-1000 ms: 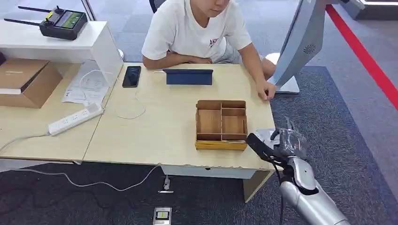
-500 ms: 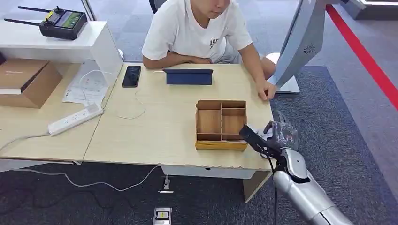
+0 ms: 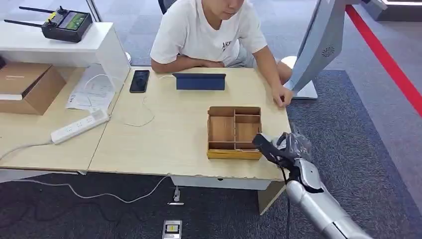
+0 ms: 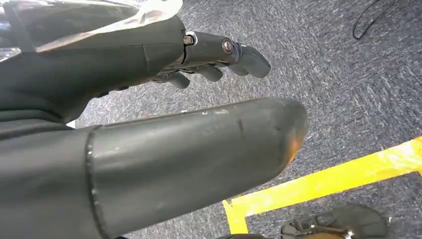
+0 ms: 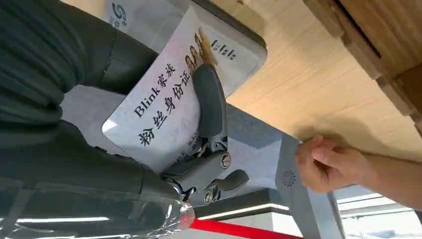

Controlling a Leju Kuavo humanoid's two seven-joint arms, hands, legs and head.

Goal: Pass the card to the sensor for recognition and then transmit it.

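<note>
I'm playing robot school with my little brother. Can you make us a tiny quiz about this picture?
1. True or false: the right robot hand holds a card.
2. Where does the wooden tray sit? A) on the floor B) on the table C) on the white shelf
3. Fill in: the left robot hand hangs over grey carpet beside a stripe of ____ tape.

Key: 1 true; 2 B; 3 yellow.
</note>
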